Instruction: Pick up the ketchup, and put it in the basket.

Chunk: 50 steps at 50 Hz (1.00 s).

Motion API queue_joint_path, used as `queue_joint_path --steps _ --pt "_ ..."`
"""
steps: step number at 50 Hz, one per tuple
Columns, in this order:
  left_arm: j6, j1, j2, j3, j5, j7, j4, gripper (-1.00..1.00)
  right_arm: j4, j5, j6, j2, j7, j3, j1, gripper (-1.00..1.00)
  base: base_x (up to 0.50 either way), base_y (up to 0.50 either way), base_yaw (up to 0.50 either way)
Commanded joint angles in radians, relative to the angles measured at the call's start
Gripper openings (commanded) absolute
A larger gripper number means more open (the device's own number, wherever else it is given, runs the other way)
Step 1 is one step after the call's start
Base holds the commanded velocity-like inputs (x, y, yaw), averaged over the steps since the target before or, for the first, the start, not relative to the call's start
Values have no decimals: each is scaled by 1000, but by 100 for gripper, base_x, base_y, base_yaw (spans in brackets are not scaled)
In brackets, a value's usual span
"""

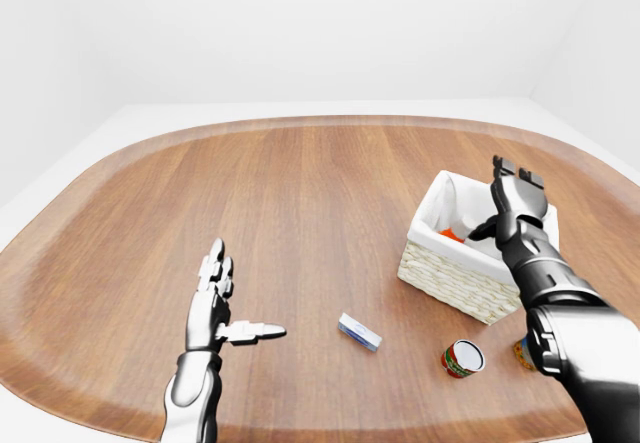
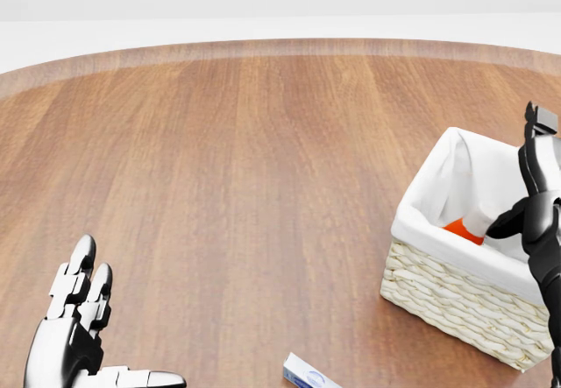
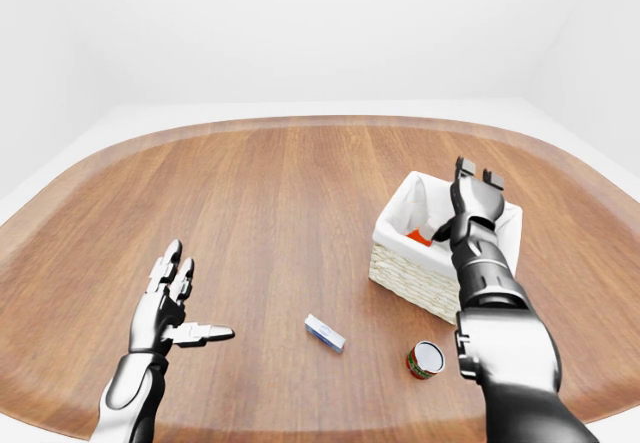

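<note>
The ketchup bottle (image 2: 467,228), red-orange with a white cap, lies inside the white-lined wicker basket (image 2: 456,296) at the right of the head view. My right hand (image 1: 515,203) is open, fingers up, above the basket's right side, with its thumb over the rim. It holds nothing. My left hand (image 1: 222,303) is open and empty at the lower left of the left-eye view, hovering over the wooden table (image 1: 300,193), far from the basket.
A small blue and white box (image 1: 359,331) lies on the table below the basket's left. A red can (image 1: 462,358) lies on its side below the basket. Another small object (image 1: 521,351) shows partly behind my right forearm.
</note>
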Motion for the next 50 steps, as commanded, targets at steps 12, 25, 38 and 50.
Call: queue_joint_path --steps 12,25,38,50 --pt "0 11 -3 -4 2 -4 -15 100 -21 1 -12 -11 -36 -7 -27 100 0 0 0" --pt "0 9 -3 -4 3 -4 -16 100 -203 37 22 -49 52 -42 -30 100 0 0 0" --pt "0 19 -4 -5 3 -5 -26 100 -1151 -27 99 6 498 -180 295 100 0 0 0" --pt "0 26 -7 -6 6 -6 -62 100 -1721 -139 99 43 798 -287 438 100 0 0 0"
